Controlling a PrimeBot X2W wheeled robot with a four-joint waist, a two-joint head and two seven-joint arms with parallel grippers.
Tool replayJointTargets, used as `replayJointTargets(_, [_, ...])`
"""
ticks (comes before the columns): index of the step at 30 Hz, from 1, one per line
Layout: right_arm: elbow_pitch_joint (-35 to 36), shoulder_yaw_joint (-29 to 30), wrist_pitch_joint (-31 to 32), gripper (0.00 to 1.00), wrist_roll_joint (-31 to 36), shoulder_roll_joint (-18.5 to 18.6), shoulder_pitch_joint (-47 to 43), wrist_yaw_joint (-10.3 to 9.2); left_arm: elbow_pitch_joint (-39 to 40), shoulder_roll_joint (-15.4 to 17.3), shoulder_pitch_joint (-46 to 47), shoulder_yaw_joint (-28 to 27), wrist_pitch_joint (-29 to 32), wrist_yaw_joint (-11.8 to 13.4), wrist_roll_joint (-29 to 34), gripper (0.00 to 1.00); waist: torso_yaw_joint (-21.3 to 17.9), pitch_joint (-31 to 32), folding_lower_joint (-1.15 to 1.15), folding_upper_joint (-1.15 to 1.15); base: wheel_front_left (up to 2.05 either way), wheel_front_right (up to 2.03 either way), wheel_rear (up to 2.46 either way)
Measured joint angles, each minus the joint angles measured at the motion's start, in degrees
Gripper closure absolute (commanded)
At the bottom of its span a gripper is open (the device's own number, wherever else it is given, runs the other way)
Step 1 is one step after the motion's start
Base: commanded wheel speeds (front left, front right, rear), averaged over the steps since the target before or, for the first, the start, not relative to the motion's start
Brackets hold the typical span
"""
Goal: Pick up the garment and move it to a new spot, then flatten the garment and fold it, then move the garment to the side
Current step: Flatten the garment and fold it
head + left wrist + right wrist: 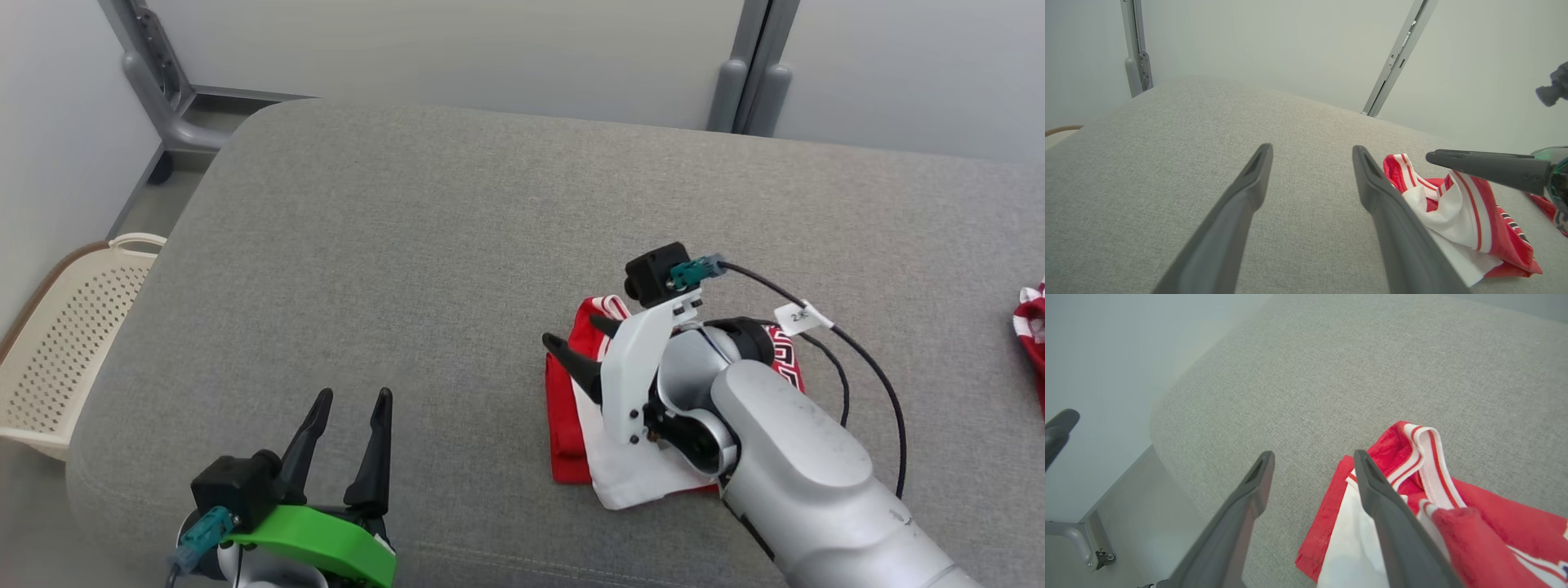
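Garment (569, 425) lay folded on the grey cushion (408, 245), four o'clock of centre. Right gripper (581, 339) hung over its nine-o'clock edge, fingers wide apart, holding nothing; left gripper (353, 402), at seven o'clock, stood equally wide and empty.

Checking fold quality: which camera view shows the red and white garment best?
Left wrist view: the garment lies nearly whole, collar raised. In the head view the right arm covers its middle; the right wrist view crops it at the frame edge.
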State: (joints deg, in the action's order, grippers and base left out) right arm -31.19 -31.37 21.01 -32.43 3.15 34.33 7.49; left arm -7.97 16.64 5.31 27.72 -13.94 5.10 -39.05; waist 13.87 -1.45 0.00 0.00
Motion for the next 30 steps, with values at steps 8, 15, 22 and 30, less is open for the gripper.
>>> replayJointTargets(8, [6.09,8.26,-3.47,0.00,-0.04,4.54,-2.02,0.00,1.18,0.80,-0.86,-0.08,0.35,0.70,-0.14,0.00,-2.81,1.01,0.00,0.00,0.00,0.00,0.00])
replayJointTargets(15, [7.54,17.03,-4.49,0.28,1.36,6.19,-6.75,0.00,2.29,1.30,-1.22,0.23,1.05,1.04,-0.14,0.00,-4.37,1.70,0.00,0.00,0.00,0.00,0.00])
replayJointTargets(22, [6.22,22.10,-5.98,1.00,3.01,5.91,-11.95,0.00,3.03,1.91,-1.42,0.60,1.77,1.19,-0.15,0.00,-4.36,1.88,0.00,0.00,0.00,0.00,0.00])
replayJointTargets(30, [1.55,24.84,-8.42,1.00,3.39,5.10,-14.32,0.00,3.92,2.40,-1.45,0.82,2.36,1.48,-0.14,0.00,-3.23,1.06,0.00,0.00,0.00,0.00,0.00])
